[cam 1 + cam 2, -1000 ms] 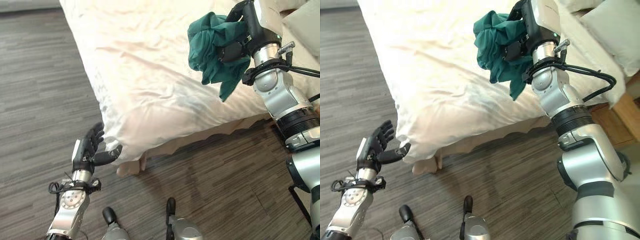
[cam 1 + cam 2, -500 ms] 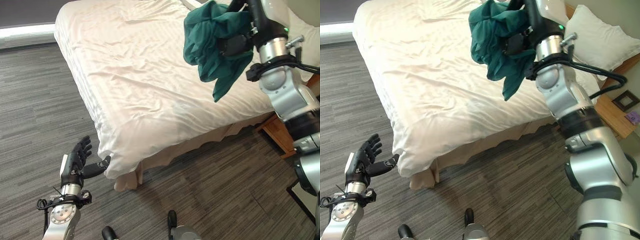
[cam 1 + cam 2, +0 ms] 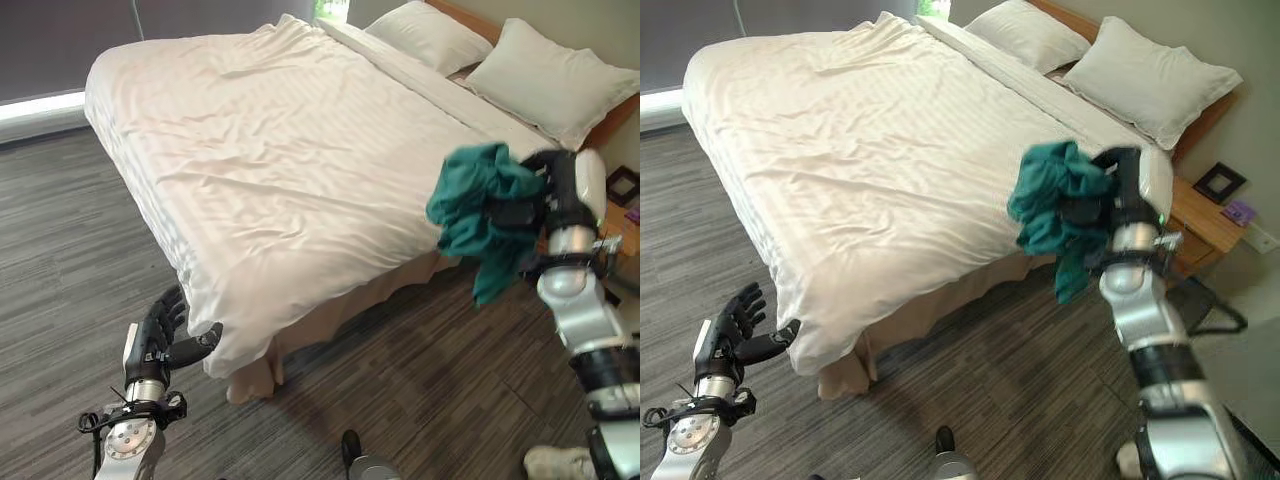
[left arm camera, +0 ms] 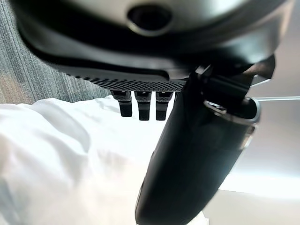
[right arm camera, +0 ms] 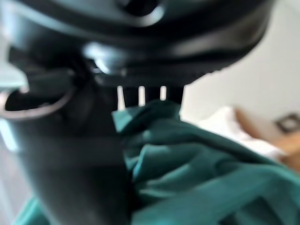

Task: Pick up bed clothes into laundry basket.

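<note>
Now, in the eye views, the green garment (image 3: 478, 214) is gripped by the right hand (image 3: 535, 205), carried off the bed (image 3: 300, 160) toward its side; no basket is seen. In the left wrist view, the left hand (image 4: 187, 154) is held relaxed, fingers apart.

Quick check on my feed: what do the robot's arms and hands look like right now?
Both arms are silver-grey metal with black joint bands. The left hand is dark, with a white panel along its side and a thin black cable looped at the wrist. The right hand is dark too, under a pale wrist housing with a small green light.
</note>
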Tool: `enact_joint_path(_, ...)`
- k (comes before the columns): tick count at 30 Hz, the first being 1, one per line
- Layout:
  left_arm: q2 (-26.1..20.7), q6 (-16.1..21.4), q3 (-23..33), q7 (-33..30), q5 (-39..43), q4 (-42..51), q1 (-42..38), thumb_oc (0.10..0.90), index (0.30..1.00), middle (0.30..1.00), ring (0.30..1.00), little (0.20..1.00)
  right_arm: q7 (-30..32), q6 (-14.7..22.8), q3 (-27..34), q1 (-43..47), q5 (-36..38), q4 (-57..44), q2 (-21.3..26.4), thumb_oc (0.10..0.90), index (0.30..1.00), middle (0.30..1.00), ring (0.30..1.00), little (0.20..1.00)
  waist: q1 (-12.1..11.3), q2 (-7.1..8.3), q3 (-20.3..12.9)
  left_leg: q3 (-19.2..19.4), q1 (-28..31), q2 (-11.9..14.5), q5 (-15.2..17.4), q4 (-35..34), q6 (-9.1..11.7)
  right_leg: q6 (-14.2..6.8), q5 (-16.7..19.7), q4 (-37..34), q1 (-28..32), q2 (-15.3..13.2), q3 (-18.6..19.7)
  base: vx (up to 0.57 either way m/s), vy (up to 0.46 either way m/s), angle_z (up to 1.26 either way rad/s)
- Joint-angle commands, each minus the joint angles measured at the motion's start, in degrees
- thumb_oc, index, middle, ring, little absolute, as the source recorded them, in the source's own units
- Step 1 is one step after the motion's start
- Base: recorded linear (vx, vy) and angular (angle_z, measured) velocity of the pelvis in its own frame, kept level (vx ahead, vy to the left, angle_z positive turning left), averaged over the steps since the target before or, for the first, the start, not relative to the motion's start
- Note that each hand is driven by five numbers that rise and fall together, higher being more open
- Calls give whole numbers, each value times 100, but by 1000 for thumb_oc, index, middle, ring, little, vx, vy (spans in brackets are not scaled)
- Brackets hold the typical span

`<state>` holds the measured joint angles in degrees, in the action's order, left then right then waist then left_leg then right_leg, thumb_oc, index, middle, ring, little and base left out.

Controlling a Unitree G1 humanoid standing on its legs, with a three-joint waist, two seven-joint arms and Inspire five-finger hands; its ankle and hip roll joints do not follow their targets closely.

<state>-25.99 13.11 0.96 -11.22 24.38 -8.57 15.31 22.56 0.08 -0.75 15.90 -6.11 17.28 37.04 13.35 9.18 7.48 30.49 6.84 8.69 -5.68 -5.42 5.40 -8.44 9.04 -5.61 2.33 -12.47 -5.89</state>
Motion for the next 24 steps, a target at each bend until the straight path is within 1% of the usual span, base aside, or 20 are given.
enact_joint_path(1,-387,331,332,-108,-321,731,-332,800,900,900,900,900,406,342,353,797,-124,-395,170,400,300,300,300,300,-91,262,-247,-214,651,-43,963,42,-66,-656,442,172,-440,-544,-203,-58,58,-3)
enact_joint_path(2,-331,295,347,-123,-389,741,-364,800,900,900,900,900,426,394,472,419,-146,-505,-72,400,300,300,300,300,5,254,-163,-181,695,-32,1011,42,-70,-656,591,247,-482,-530,-202,-87,36,-4)
enact_joint_path(3,-320,256,320,-139,-447,755,-365,800,900,900,900,900,400,397,580,134,-159,-650,-241,400,300,300,300,300,35,287,-133,-132,694,-29,959,42,-78,-656,679,331,-553,-541,-179,-130,38,-2)
enact_joint_path(4,-314,226,292,-138,-458,783,-391,800,900,900,900,900,381,408,617,-37,-178,-719,-344,400,300,300,300,300,60,255,-76,-68,728,4,996,45,-99,-656,682,518,-625,-544,-241,-176,52,-20)
enact_joint_path(5,-280,194,209,-140,-496,740,-456,800,900,900,900,900,371,440,602,-125,-143,-748,-435,400,300,300,300,300,102,216,-20,42,735,31,980,44,-126,-656,553,795,-705,-602,-403,-209,148,-36)
enact_joint_path(6,-267,156,138,-166,-543,728,-547,800,900,900,900,900,343,479,624,-282,-132,-816,-499,400,300,300,300,300,158,159,15,186,716,37,948,52,-179,-634,327,1097,-679,-701,-659,-246,220,-55)
enact_joint_path(8,-265,143,69,-151,-547,725,-637,800,900,900,900,900,295,516,629,-477,-110,-913,-549,400,300,300,300,300,224,81,40,441,656,66,856,78,-303,-448,-33,1807,-562,-768,-1058,-257,244,-87)
enact_joint_path(9,-274,140,86,-157,-540,763,-627,800,900,900,900,900,253,559,642,-603,-76,-969,-614,400,300,300,300,300,263,-2,31,445,668,89,951,85,-383,-456,-283,2417,-532,-734,-1049,-329,381,-127)
enact_joint_path(10,-244,108,150,-196,-566,845,-611,800,900,900,900,900,135,663,593,-820,-9,-1132,-829,400,300,300,300,300,264,-110,14,714,584,92,889,97,-547,-353,-571,3336,-474,-679,-1275,-215,307,-84)
enact_joint_path(12,-243,105,155,-199,-568,850,-598,800,900,900,900,900,130,664,589,-835,-10,-1145,-833,400,300,300,300,300,252,-92,1,733,593,79,904,99,-545,-348,-631,3420,-518,-701,-1241,-158,140,-48)
enact_joint_path(13,-180,100,206,-248,-573,830,-631,800,900,900,900,900,29,722,472,-909,20,-1174,-978,400,300,300,300,300,179,-101,-88,1022,489,44,830,124,-606,-311,-825,3478,-222,-666,-1599,-330,233,-76)
enact_joint_path(14,-132,100,293,-317,-545,833,-666,800,900,900,900,900,-72,747,323,-866,23,-1163,-1039,400,300,300,300,300,18,-151,-201,1460,398,45,744,133,-697,-229,-1033,3678,134,-649,-2191,-327,225,-88)
enact_joint_path(15,-130,102,300,-317,-544,833,-658,800,900,900,900,900,-76,751,316,-866,24,-1160,-1038,400,300,300,300,300,-3,-151,-205,1492,410,53,746,134,-689,-212,-1063,3684,125,-639,-2170,-263,148,-128)
enact_joint_path(16,-116,100,348,-339,-519,847,-637,800,900,900,900,900,-119,746,255,-841,41,-1138,-1048,400,300,300,300,300,-83,-136,-271,1673,333,53,713,172,-720,-203,-1068,3677,290,-618,-2373,-163,43,-197)
enact_joint_path(18,-58,89,512,-435,-497,921,-491,800,900,900,900,900,-226,739,8,-703,91,-1109,-1143,400,300,300,300,300,-370,-133,-369,2127,198,136,641,304,-752,-177,-1030,3555,631,-589,-2674,-266,59,-204)
enact_joint_path(20,18,98,588,-518,-506,930,-393,800,900,900,900,900,-321,733,-210,-583,123,-1137,-1210,400,300,300,300,300,-591,-134,-352,2454,96,246,580,427,-743,-219,-778,3316,744,-689,-2669,-295,-31,-206)
enact_joint_path(21,31,116,600,-476,-467,988,-388,800,900,900,900,900,-393,744,-289,-548,149,-1169,-1208,400,300,300,300,300,-651,-145,-346,2523,-42,336,468,510,-697,-94,-1168,2868,923,-565,-2619,-265,-146,-196)
enact_joint_path(22,56,131,659,-464,-447,1010,-334,800,900,900,900,900,-435,737,-331,-545,166,-1216,-1207,400,300,300,300,300,-742,-178,-324,2612,-113,495,301,654,-569,26,-1447,2498,1029,-359,-2542,-248,-213,-189)
enact_joint_path(23,96,133,666,-439,-447,1041,-323,800,900,900,900,900,-480,755,-371,-561,174,-1281,-1207,400,300,300,300,300,-817,-203,-312,2729,-196,644,178,772,-486,114,-1737,2042,1123,-177,-2575,-203,-398,-235)
enact_joint_path(24,148,177,623,-423,-441,1051,-338,800,900,900,900,900,-513,815,-374,-628,258,-1351,-1227,400,300,300,300,300,-891,-241,-268,2766,-357,960,10,1090,-275,344,-2002,1473,1257,182,-2453,-225,-441,-201)
